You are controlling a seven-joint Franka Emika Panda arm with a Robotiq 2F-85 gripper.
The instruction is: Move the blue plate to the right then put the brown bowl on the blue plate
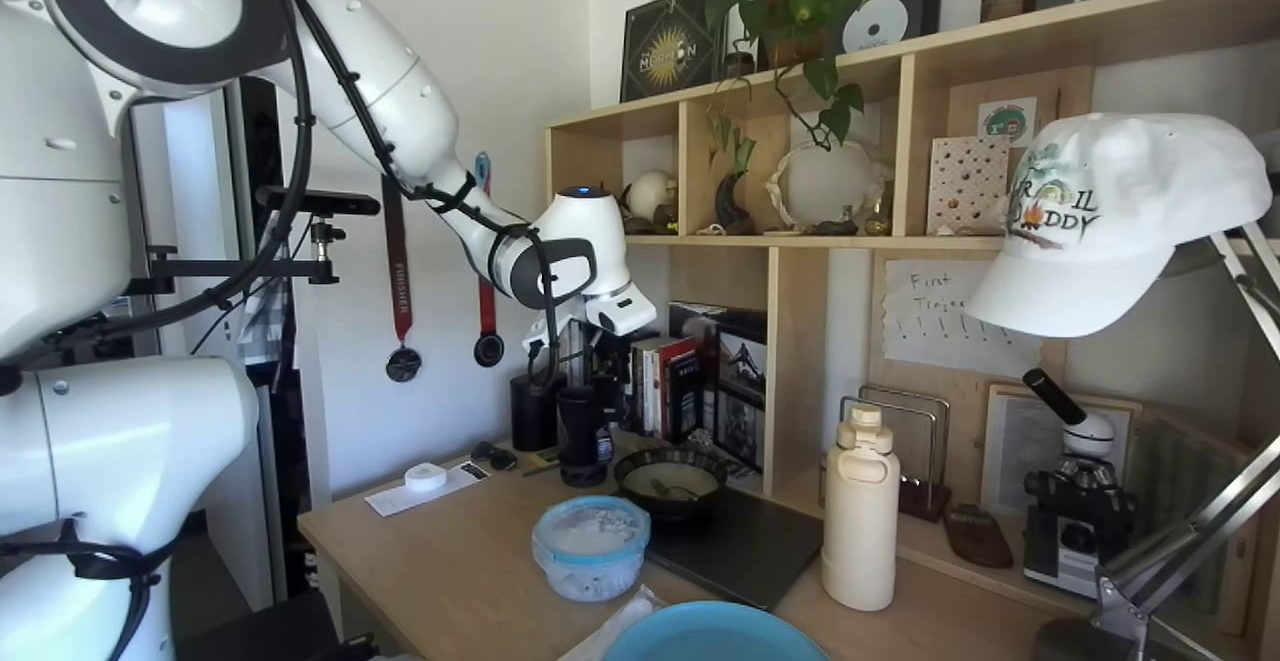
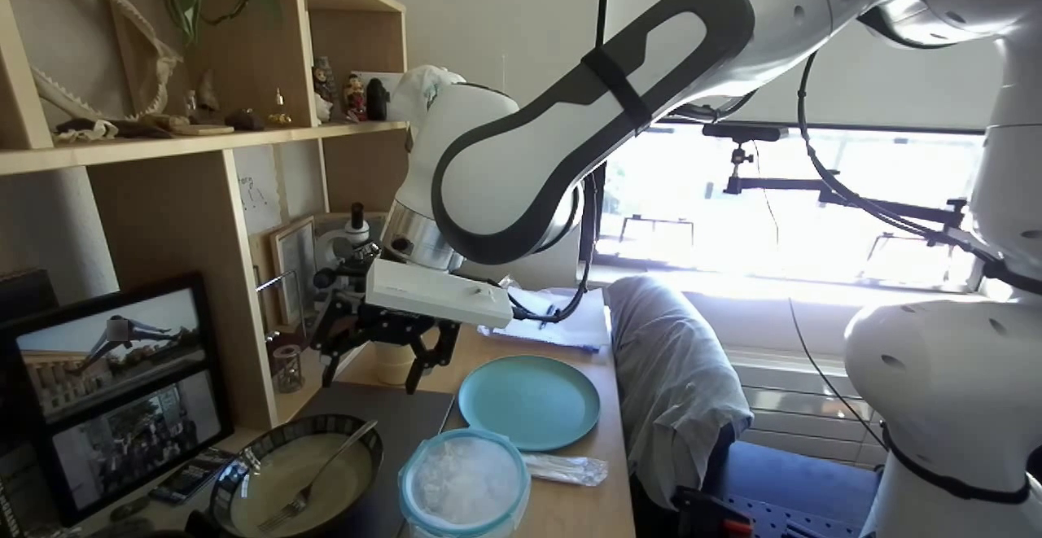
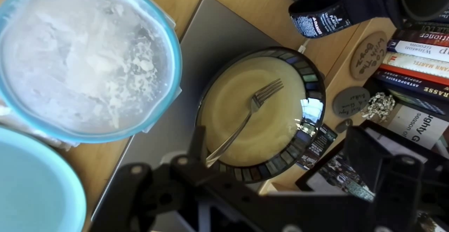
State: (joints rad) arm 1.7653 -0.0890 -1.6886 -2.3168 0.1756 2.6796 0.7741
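Far left in an exterior view, framed photos (image 2: 122, 400); next up, the brown bowl (image 2: 285, 465), sitting partly over the dark laptop (image 2: 407, 424), a fork (image 3: 255, 103) lying in it. And here's my pincer (image 2: 370, 382), hanging in the air above the desk (image 2: 590, 513), its two sides well apart (my wrist view shows that same wide gap). Rightward, a blue-rimmed tub (image 2: 466, 481), then the blue plate (image 2: 529, 404), flat on the desk, a clear-wrapped packet (image 2: 566, 469) just beside it!
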